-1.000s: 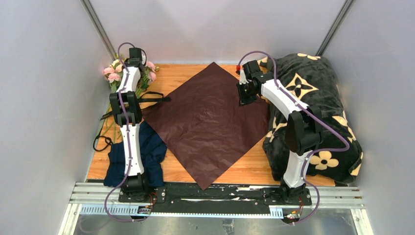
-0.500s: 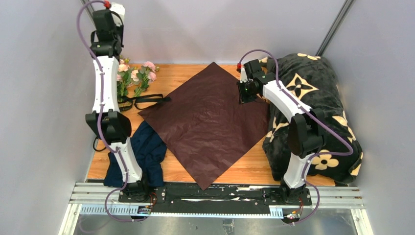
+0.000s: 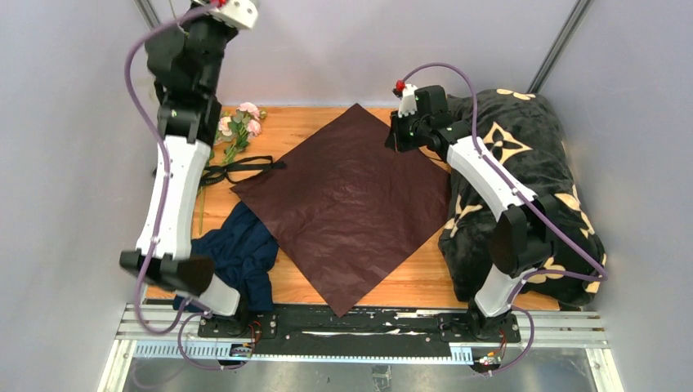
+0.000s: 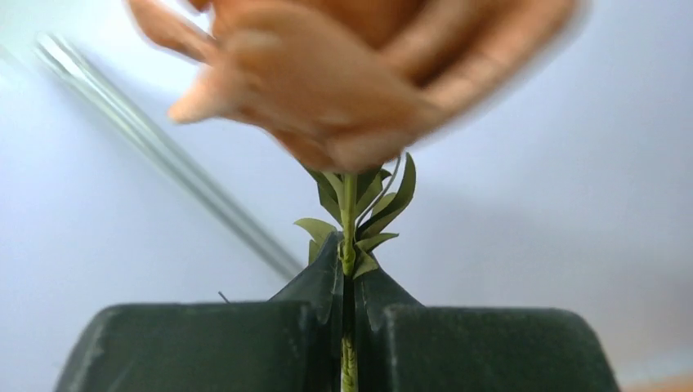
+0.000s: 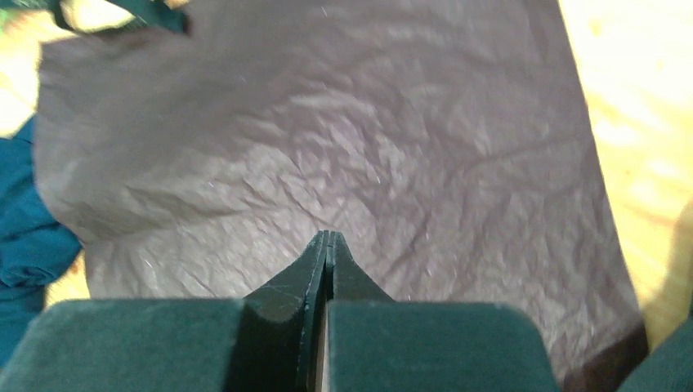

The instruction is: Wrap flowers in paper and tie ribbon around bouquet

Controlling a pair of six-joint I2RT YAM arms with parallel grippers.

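An orange flower is pinched by the stem [image 4: 349, 245] in the closed left hand [image 4: 347, 278], high off the bench [image 3: 409, 282]; best is to lower it slowly, diagonally, onto the paper [image 3: 343, 204], beside the empty, closed right hand [image 5: 327, 245].

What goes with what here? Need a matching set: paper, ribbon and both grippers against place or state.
1 paper
2 ribbon
3 left gripper
4 right gripper

a shut on a rose
b spread flat, centre
c shut, empty, over the paper
d lying left of the paper

Pairs: 1-b; 2-d; 3-a; 4-c
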